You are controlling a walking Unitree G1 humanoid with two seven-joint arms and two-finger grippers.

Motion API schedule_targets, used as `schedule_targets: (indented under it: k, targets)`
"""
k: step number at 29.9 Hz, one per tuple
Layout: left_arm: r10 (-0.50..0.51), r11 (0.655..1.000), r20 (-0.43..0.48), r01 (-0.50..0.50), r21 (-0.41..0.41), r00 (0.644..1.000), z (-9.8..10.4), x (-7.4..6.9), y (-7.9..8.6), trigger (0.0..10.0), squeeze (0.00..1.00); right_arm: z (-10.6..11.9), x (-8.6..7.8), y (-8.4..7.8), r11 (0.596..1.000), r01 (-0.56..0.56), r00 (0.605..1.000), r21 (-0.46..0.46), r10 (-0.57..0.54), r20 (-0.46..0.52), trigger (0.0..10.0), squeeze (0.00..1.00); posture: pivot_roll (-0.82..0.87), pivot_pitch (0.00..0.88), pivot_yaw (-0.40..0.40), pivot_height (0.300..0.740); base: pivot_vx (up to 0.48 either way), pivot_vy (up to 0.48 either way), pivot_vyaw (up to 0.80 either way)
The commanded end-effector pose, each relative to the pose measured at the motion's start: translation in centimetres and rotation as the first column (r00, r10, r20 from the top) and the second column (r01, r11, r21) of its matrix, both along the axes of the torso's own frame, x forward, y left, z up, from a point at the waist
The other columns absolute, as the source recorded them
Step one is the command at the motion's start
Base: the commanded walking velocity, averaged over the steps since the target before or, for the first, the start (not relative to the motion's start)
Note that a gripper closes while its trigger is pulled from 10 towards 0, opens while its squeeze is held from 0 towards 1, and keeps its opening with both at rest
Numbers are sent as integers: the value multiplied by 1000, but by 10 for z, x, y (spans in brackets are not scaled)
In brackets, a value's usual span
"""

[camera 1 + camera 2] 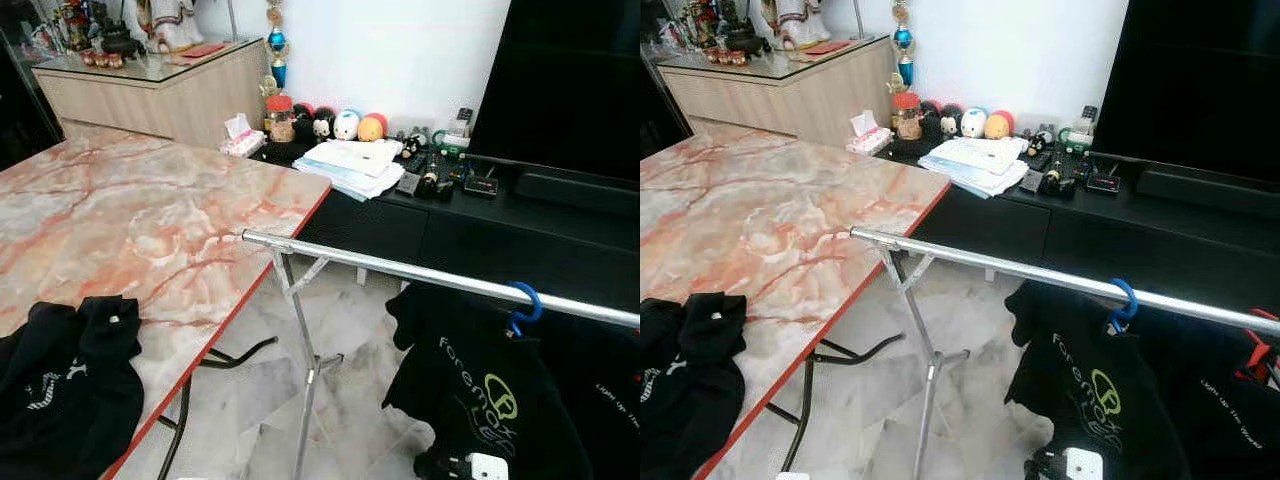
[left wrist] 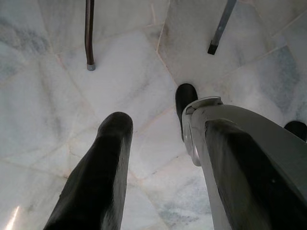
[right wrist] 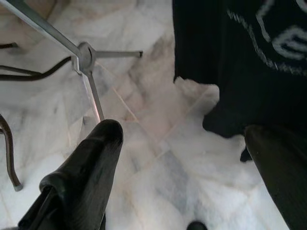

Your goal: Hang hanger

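Note:
A silver clothes rail runs from the table corner off to the right. A blue hanger hook hangs on it and carries a black printed T-shirt. Further right, a red hanger holds another black shirt. A crumpled black garment lies on the marble table at lower left. My left gripper is open over bare floor, holding nothing. My right gripper is open too, low beside the hem of the hanging shirt.
The rail's stand spreads its legs on the marble floor between table and shirts. A black TV console with papers, toys and remotes runs along the wall under a large TV. A wooden sideboard stands at back left.

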State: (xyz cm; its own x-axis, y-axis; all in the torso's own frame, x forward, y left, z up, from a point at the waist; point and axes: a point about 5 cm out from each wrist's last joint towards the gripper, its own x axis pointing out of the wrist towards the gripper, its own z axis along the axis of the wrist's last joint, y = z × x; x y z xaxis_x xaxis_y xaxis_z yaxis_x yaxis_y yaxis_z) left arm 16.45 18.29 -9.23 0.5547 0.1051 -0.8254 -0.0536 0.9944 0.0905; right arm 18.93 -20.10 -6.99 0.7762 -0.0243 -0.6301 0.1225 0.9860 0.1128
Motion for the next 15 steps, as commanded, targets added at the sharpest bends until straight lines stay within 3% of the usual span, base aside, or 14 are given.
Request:
schedule_targets:
  k: [1,14,15]
  targets:
    - [4,1000,-23,-4,13,1000,-3,-8,6,10000,0,1,-1,0,1000,-16,1000,-12,16,17,10000,0,-41,0,36,740,0,0,0]
    - [9,999,-13,-9,31,1000,-1,-15,28,10000,0,7,0,-2,997,0,994,-83,9,108,10000,0,-52,0,37,740,0,0,0]
    - [7,999,-13,-7,32,1000,-1,-15,30,10000,0,29,11,-4,994,6,957,-109,26,289,10000,0,-52,0,37,740,0,0,0]
